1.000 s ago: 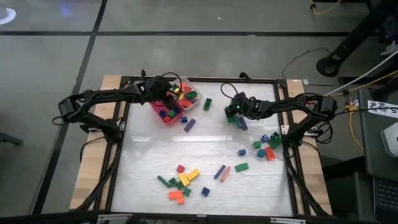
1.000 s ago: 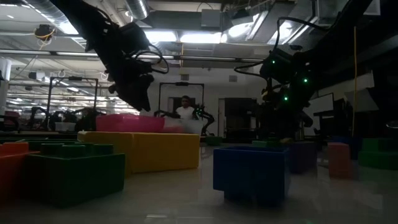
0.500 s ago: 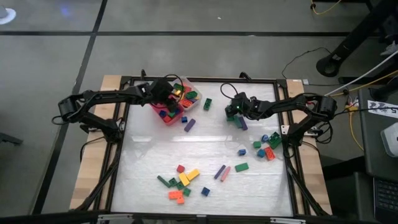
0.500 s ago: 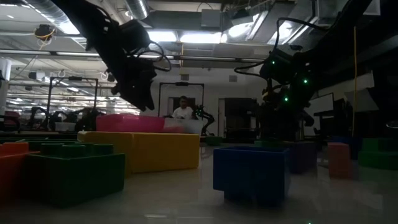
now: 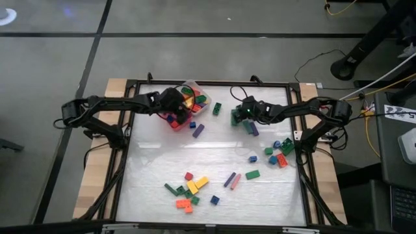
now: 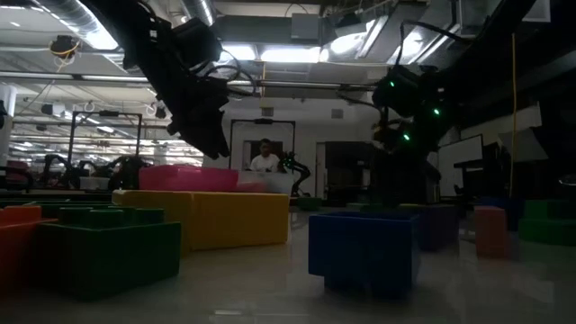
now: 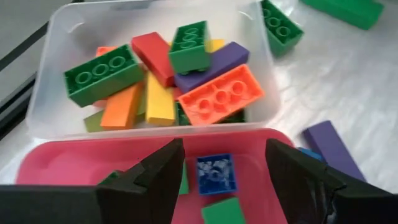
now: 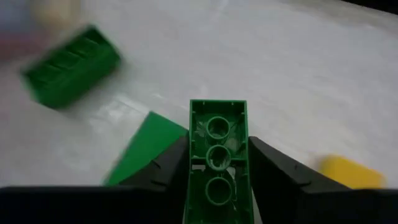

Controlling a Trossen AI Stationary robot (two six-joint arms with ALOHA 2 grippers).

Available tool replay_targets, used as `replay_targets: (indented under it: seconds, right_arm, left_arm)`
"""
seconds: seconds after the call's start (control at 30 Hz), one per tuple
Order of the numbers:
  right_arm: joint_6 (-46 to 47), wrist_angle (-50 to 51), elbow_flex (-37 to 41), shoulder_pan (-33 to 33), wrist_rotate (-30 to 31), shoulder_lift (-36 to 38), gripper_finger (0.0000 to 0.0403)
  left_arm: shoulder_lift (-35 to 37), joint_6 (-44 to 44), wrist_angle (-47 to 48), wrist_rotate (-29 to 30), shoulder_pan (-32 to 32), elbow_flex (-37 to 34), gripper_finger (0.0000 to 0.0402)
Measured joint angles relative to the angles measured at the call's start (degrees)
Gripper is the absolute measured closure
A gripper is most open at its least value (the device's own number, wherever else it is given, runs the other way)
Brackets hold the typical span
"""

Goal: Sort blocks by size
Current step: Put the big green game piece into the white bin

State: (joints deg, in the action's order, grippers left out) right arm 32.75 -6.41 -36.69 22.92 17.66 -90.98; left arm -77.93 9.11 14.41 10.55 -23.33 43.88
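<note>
Low view, what you have before you, placed from the blue block (image 6: 363, 249):

- Blue block: squarish, nearest you, resting on the glossy surface (image 6: 270, 292).
- Left of it: a long yellow block (image 6: 209, 219); a dark green studded block (image 6: 106, 245) in front of that; an orange-red block (image 6: 16, 236) at the far edge.
- Behind the yellow block: the pink tray (image 6: 187, 177).
- Above the pink tray: the left hand (image 6: 209, 135), a dark silhouette; you cannot read its fingers.
- Above and behind the blue block: the right hand (image 6: 396, 126), lit by green lamps, equally unreadable.
- Right of it: a purple block (image 6: 438, 223), an orange block (image 6: 491, 230), a green block (image 6: 549, 221).
- Far behind: a person (image 6: 265, 158) standing in the room.
</note>
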Motion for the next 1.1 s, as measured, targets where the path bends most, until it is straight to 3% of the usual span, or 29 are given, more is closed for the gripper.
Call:
replay_targets:
  seconds: [0.2,0.4,0.67,0.87,1.1]
  right_arm:
    - [-2.92,-1.60,-6.61,-0.02,-3.92,0.01,0.0262]
    - [-8.32,-11.15,-11.61,-0.02,-4.30,-0.81,0.0262]
    - [-10.67,-20.78,-18.64,-0.01,-9.72,-8.97,0.0257]
    - [-10.68,-20.70,-26.71,-0.02,-11.41,-17.64,0.0256]
    - [-12.22,-16.83,-33.10,-0.02,-15.72,-21.82,0.0256]
  left_arm:
    - [0.00,1.97,0.00,0.01,2.66,0.00,0.0188]
    - [0.00,2.51,0.00,-0.09,5.70,0.00,0.0188]
    - [0.00,2.68,-0.11,-0.11,8.51,0.00,0.0188]
    - [0.00,2.95,-0.07,-0.09,10.82,0.00,0.0188]
    - [-0.07,-1.89,-0.07,-0.16,14.04,0.00,0.0188]
